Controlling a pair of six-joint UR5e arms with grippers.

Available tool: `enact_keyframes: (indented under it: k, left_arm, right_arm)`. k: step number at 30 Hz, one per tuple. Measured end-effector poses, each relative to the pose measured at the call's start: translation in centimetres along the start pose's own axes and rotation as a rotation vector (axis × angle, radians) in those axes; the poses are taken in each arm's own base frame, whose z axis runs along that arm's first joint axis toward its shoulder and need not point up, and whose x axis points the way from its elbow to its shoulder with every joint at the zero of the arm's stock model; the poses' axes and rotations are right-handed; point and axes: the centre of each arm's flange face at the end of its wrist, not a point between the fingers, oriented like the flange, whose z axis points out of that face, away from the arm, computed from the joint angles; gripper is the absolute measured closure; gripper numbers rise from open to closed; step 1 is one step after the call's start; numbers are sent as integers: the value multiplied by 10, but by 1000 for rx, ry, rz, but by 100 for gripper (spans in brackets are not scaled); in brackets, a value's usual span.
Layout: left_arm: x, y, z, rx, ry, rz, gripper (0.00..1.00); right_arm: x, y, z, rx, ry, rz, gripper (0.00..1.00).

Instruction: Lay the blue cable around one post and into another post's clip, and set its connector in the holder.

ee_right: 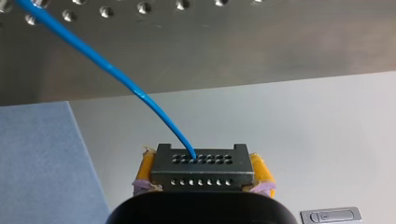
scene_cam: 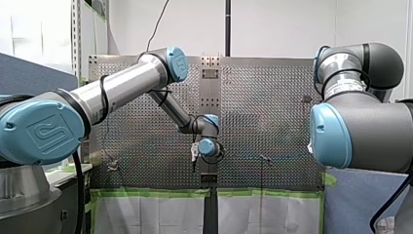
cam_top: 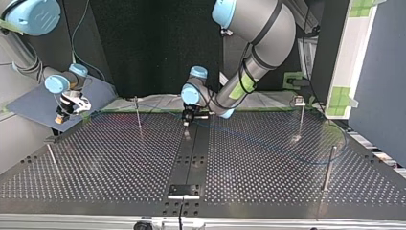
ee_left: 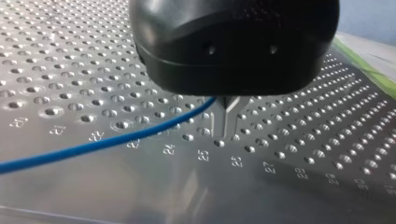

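The blue cable (ee_left: 100,144) runs out sideways from between my left gripper's (ee_left: 227,108) metal fingertips, which are shut on it just above the perforated plate. In the top view this gripper (cam_top: 187,120) hangs over the table's middle strip near the far edge, and the cable (cam_top: 268,141) trails faintly toward that view's right. My right gripper (ee_right: 201,179) clamps the dark multi-hole connector (ee_right: 201,161) between its yellow pads (ee_right: 145,170), with the cable (ee_right: 116,72) rising out of the connector. That gripper (cam_top: 61,116) is off the table's corner at the top view's left.
Thin posts stand on the table (cam_top: 119,167): one (cam_top: 138,112) near the far edge, one (cam_top: 300,117) with a clip at the right, one (cam_top: 329,167) nearer, one (cam_top: 50,155) at the left. A black plate with a small fixture (cam_top: 183,190) sits on the middle strip at the near edge.
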Motion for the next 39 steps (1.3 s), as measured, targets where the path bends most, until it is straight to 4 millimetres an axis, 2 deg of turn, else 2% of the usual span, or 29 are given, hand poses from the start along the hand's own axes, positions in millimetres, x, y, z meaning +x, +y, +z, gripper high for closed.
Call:
enact_keyframes:
  k: [12, 14, 15, 17, 18, 20, 24, 25, 30, 31, 32, 39]
  left_arm:
    - [4, -1, -6, -1, 45, 32, 98]
    - [5, -3, -9, 1, 60, 50, 79]
    - [6, -4, -10, 0, 67, 59, 79]
    - [8, -6, -14, -4, 84, 83, 58]
    - [9, -7, -15, -7, 92, 93, 58]
    - [12, -9, -21, -16, 111, 117, 45]
    - [10, -13, -31, -10, 114, 155, 38]
    - [8, -15, -33, -1, 109, 164, 30]
    - [1, -20, -42, 39, 87, 176, 30]
    - [3, -21, -44, 48, 85, 176, 24]
    - [3, -22, -45, 56, 82, 176, 0]
    - [18, -37, -67, 76, 96, 190, 0]
  right_arm:
    - [-4, -4, -3, -2, -43, 9, 100]
    - [-4, -5, -3, 0, -46, 9, 100]
    - [-4, -6, -3, 1, -47, 9, 100]
    - [-5, -8, -4, 8, -49, 10, 100]
    - [-5, -10, -5, 12, -50, 10, 100]
    - [-6, -13, -5, 25, -53, 10, 100]
    - [-7, -19, -7, 46, -59, 11, 100]
    - [-7, -21, -7, 51, -60, 11, 100]
    - [-8, -30, -10, 77, -67, 12, 100]
    - [-8, -32, -11, 80, -69, 12, 100]
    - [-9, -34, -12, 83, -72, 12, 100]
    - [-12, -44, -17, 98, -92, 9, 100]
